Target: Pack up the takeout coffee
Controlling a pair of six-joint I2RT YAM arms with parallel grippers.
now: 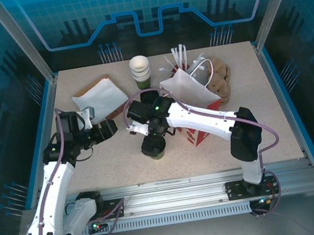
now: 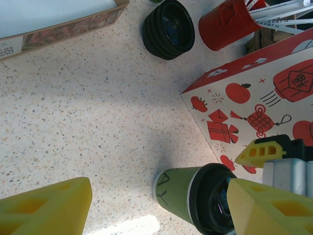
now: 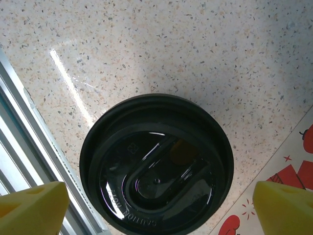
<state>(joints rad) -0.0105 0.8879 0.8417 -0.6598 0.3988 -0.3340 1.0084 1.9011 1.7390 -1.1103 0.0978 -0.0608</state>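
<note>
Pickup looks like the step in hand: the right gripper (image 3: 159, 198) hangs over the takeout coffee (image 1: 154, 147), claw spread wide either side of it. The cup stands upright toward 6 o'clock on the table (image 1: 117, 165), with the printed bag (image 1: 187, 89) at its 2 o'clock. Next, the claw must lower and close on the cup. The left gripper (image 1: 108, 128), at the cup's 10 o'clock, is spread and empty. One coffee, one bag, one stack of lidless cups (image 1: 140, 71), one red cup of straws (image 2: 227, 22).
</note>
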